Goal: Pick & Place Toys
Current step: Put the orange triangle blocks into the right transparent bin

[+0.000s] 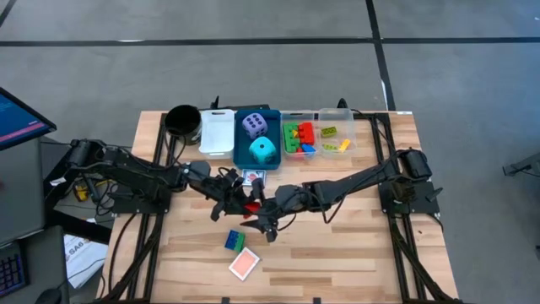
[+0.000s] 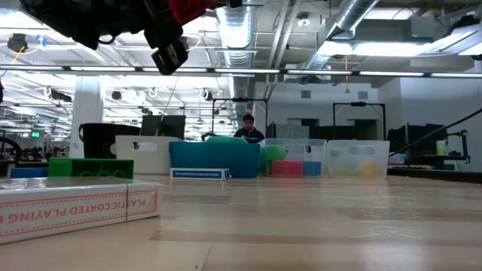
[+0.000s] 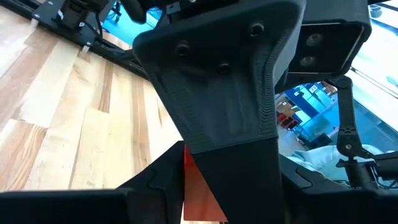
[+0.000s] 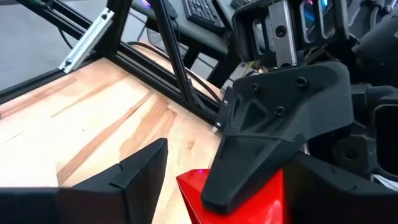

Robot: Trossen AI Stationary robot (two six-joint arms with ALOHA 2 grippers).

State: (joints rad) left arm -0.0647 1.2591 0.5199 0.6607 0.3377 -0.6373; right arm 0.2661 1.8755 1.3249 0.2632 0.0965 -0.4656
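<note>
Mid-table, the left gripper [image 1: 239, 201] and right gripper [image 1: 257, 211] met, the left clamped on one red brick [image 1: 251, 208] and the right still closing on it. A clean handover needed one claw to release before the other pulled away.

table [image 1: 354, 245]: wood slats | on it: card box [image 1: 244, 264] | bricks [image 1: 234, 241] | bins [image 1: 257, 139] | black cup [image 1: 181, 121]

A card box [image 2: 75, 207] lying at the near left of the table in the low view carries the words "PLASTIC COATED PLAYING C...", printed upside down in red on white and cut off at the frame edge. A paper [image 1: 80, 253] beside the table appears to read "SAG".
</note>
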